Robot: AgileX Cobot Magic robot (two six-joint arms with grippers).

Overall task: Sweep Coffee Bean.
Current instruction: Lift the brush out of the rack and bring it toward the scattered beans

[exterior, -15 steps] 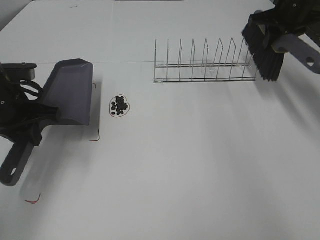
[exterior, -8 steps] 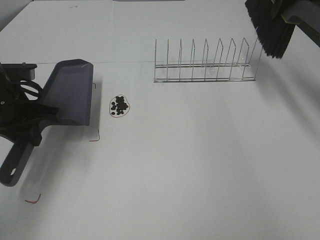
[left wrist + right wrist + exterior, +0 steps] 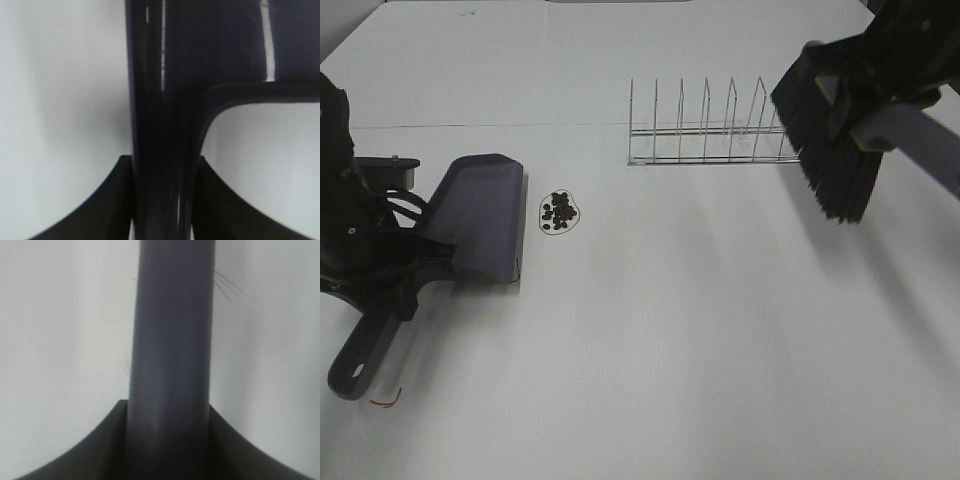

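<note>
I log tabletop: white, matt, smooth; rack: thin shiny metal wire; dustpan, left of rack: smooth grey-purple plastic, glossy streaks on handle; brush, at rack's right end: coarse black bristles, matt plastic handle; coffee bean, left of rack: dark, dull.

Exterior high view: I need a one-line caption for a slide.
Dustpan set just left of the coffee beans, brush hanging near the wire rack and its right end.

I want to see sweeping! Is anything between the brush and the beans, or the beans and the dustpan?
Nothing visible: bare table from brush to beans to dustpan; the wire rack stands off that line.
</note>
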